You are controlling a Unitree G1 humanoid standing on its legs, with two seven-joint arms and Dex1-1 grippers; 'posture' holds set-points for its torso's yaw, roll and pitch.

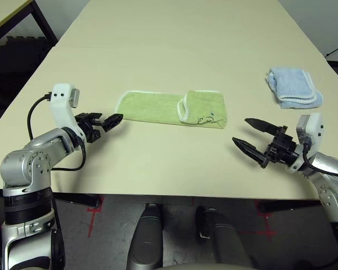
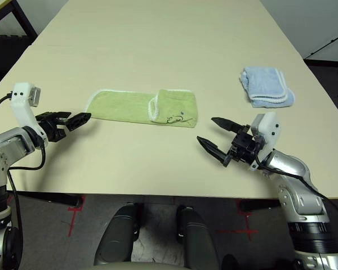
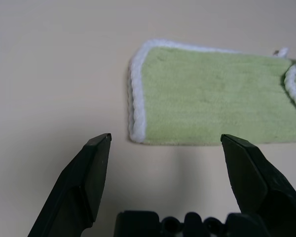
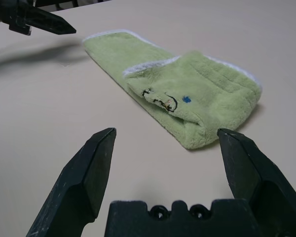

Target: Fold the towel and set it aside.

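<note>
Nearest the camera, the left pincer (image 1: pixel 114 119) stands wide and empty just off the towel's (image 1: pixel 158 107) left end. That green towel lies mid-bench (image 1: pixel 174 45), already a long strip with its right end lapped over. Soft, light and limp, it is best pinched at the white-edged corners. Right pincer (image 1: pixel 243 133), also wide, hangs near its right end.

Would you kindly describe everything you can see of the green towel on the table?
The green towel is light green terry cloth with white stitched edging. It lies flat on the beige table, folded into a long narrow strip, its right end folded back over itself; that flap bears a black handwritten mark and a small blue spot. Nothing touches it but the table. The open left gripper sits just short of its left end; the open right gripper waits apart from its right end.
</note>
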